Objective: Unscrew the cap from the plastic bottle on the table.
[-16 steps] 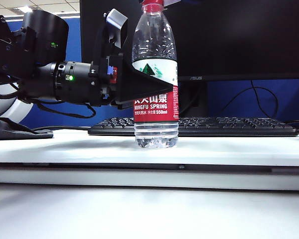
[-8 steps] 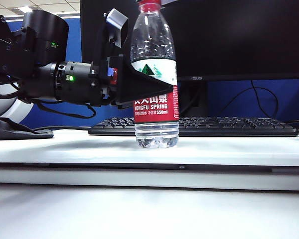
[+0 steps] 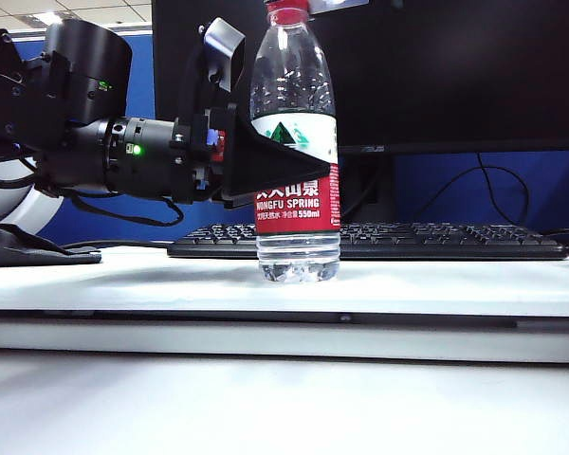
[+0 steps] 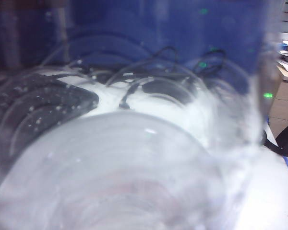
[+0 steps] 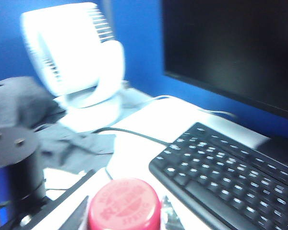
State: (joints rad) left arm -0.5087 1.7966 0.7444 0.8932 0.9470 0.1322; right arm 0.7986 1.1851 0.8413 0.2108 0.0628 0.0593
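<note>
Right pincer (image 3: 337, 5) shifted above cap (image 3: 287, 11) — grip unclear, left pincer (image 3: 266, 166) level, clamping plastic bottle (image 3: 297, 142).

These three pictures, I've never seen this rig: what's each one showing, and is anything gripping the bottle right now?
The exterior view looks across the table from the front. The black left gripper comes in from the left and is clamped around the plastic bottle, which stands upright before a keyboard and monitor.

The left wrist view sits right against the clear bottle, so it is mostly blur.

The right wrist view looks down on the red cap, still on the neck. The right gripper's jaws are not clearly visible; only a grey piece shows beside the cap.
</note>
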